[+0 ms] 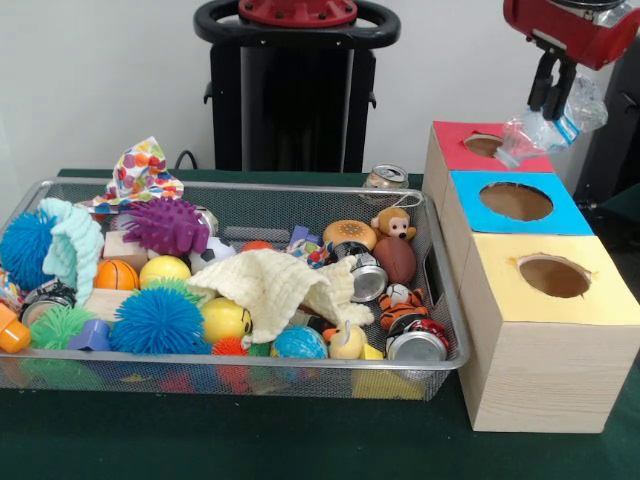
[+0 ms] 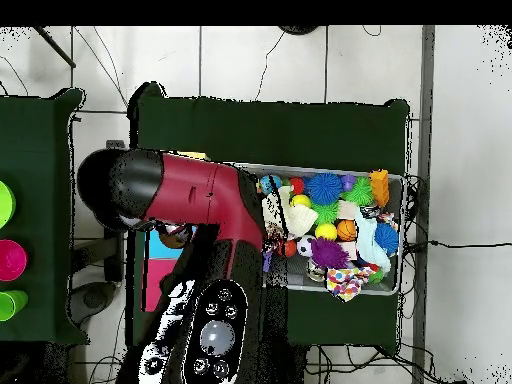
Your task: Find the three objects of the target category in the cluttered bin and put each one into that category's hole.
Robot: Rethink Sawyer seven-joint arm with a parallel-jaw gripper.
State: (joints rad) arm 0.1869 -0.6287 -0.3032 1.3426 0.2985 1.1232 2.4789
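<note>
Pincer (image 1: 556,100) of the red and black arm grips a crumpled clear plastic bottle (image 1: 545,128) above the red-topped wooden box (image 1: 478,150) at the bench's far right corner. The wide silver wire-mesh bin (image 1: 440,290), heaped with toys and cloths, sits across the green bench (image 1: 300,440) beside the boxes.

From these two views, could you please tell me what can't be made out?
- Front view: the hand holds a crumpled clear plastic bottle over the red box; whether it touches the hole's rim is unclear.
- Front view: items under the cream cloth in the bin are hidden.
- Overhead view: the arm covers the hand, the bottle and most of the boxes.
- Overhead view: the bin's small items are too small to identify.
</note>
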